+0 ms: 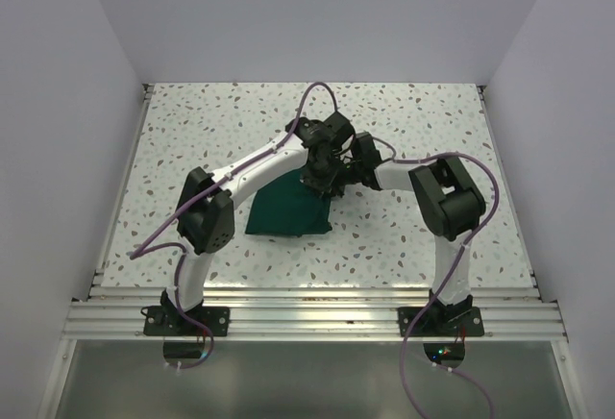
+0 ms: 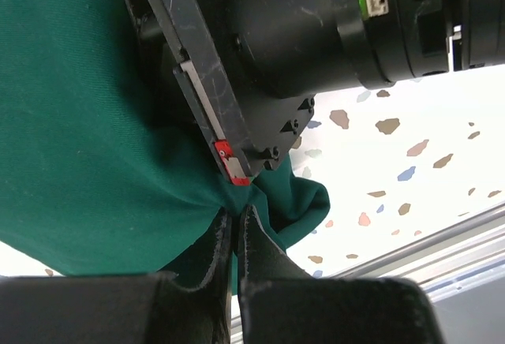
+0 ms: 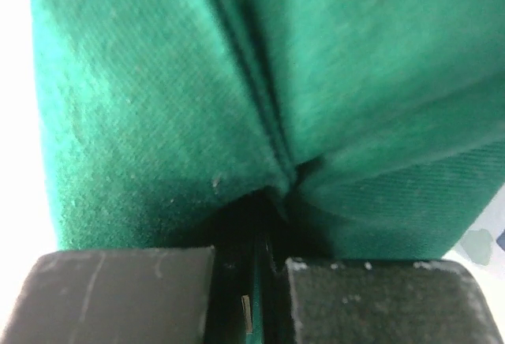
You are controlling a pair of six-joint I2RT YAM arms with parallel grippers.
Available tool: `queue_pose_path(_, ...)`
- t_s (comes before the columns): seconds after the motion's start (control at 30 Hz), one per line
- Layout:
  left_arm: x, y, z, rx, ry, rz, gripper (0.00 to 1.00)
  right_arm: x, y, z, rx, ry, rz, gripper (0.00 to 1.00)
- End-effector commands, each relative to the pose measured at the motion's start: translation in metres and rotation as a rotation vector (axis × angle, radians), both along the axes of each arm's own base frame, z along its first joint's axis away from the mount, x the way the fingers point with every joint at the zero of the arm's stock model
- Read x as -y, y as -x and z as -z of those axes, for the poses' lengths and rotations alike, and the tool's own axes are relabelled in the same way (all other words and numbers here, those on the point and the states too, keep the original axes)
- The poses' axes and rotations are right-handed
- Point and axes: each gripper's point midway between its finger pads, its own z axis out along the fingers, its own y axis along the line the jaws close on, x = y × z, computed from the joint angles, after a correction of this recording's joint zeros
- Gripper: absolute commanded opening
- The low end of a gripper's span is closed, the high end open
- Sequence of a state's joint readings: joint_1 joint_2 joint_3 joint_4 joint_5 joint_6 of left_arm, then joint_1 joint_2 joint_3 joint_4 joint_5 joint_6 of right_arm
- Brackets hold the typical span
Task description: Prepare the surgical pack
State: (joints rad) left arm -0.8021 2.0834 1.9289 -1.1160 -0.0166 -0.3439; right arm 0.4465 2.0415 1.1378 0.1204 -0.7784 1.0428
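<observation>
One surgical pack is lying on one table; two grippers, left gripper and right gripper, are pinching it.

The surgical pack lies on the table (middle, slightly left); left gripper and right gripper meet at its far-right corner.

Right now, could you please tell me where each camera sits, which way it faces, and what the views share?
Top external: above and behind the bases, looking down on the speckled table; left arm and right arm meet over the green drape.
Left wrist: looks along the left tool, shut on the drape's edge; the right arm's black end looms above.
Right wrist: close on the drape; the right tool pinches a fold.
Shared: all show the drape; top and left wrist also show table.
</observation>
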Motion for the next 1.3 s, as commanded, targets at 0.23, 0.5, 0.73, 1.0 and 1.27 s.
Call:
queue_pose_path(0.23,0.025,-0.017,-0.016,0.055,0.146,0.006,0.00,0.049,0.032,-0.001,0.019,0.119,-0.103,0.01)
queue_pose_path(0.5,0.028,-0.018,-0.015,0.053,0.160,0.011,0.00,0.032,0.047,-0.008,0.013,0.087,-0.130,0.01)
queue_pose_path(0.73,0.029,-0.016,-0.013,0.036,0.163,0.020,0.00,0.021,0.036,-0.004,0.011,0.041,-0.121,0.00)
queue_pose_path(1.0,0.025,-0.004,-0.001,-0.011,0.162,0.025,0.02,0.082,-0.017,-0.022,0.029,0.068,0.009,0.00)
queue_pose_path(1.27,0.024,-0.001,0.001,-0.018,0.164,0.029,0.03,0.081,-0.045,-0.024,0.046,0.047,0.049,0.00)
